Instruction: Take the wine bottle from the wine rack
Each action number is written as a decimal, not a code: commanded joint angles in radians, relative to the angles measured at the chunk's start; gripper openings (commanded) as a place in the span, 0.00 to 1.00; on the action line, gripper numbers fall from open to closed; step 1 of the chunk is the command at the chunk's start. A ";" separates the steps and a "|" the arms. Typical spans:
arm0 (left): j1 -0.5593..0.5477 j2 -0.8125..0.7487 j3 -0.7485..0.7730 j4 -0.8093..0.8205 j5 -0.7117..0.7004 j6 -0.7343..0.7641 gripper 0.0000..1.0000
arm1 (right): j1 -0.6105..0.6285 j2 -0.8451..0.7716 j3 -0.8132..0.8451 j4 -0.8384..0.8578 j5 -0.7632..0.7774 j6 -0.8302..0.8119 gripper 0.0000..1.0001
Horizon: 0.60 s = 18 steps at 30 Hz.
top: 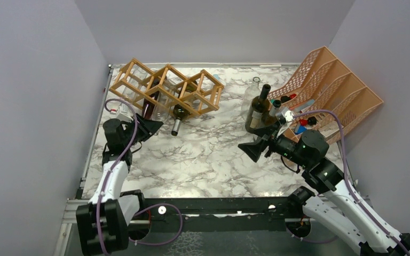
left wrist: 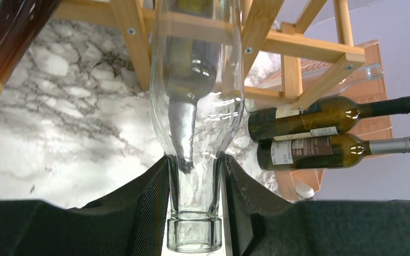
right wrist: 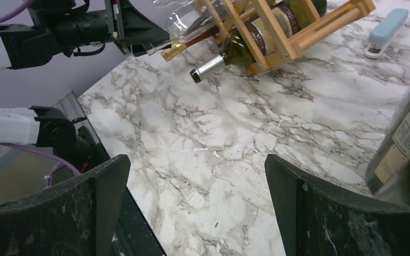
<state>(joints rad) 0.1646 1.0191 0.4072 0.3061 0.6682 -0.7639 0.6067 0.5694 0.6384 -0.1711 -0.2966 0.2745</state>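
Reaching to the wine rack, left pincer pinches the wine bottle; right pincer spread.

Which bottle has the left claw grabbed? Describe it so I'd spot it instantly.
Find the wooden wine rack at the table's far-left corner. The left claw pinches the clear glass bottle sticking out of it. Its neighbours, a dark bottle with gold foil and a green bottle with a silver cap, aren't see-through.

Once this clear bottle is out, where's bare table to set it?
Free: the wide middle of the marble table, between the wine rack and the near edge, left gripper to right gripper. Crowded: right rear, upright bottles beside the peach organizer; and the rack's front, where a dark bottle pokes out.
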 commanded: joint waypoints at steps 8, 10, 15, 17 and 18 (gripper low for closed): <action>0.001 -0.279 0.097 -0.434 -0.054 0.022 0.00 | -0.004 0.038 0.012 0.080 -0.141 -0.033 1.00; 0.001 -0.310 0.114 -0.478 -0.074 0.008 0.00 | -0.004 0.044 0.018 0.078 -0.147 -0.037 1.00; 0.002 -0.319 0.136 -0.551 -0.088 -0.042 0.00 | -0.005 0.045 0.009 0.081 -0.168 -0.029 0.99; 0.002 -0.323 0.148 -0.561 -0.082 -0.063 0.00 | -0.004 0.045 0.007 0.079 -0.175 -0.026 1.00; 0.002 -0.322 0.156 -0.572 -0.081 -0.069 0.00 | -0.004 0.044 0.006 0.079 -0.175 -0.026 1.00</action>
<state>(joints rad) 0.1642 0.7181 0.5037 -0.2333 0.5823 -0.7815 0.6067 0.6209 0.6384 -0.1230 -0.4297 0.2531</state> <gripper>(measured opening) 0.395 0.995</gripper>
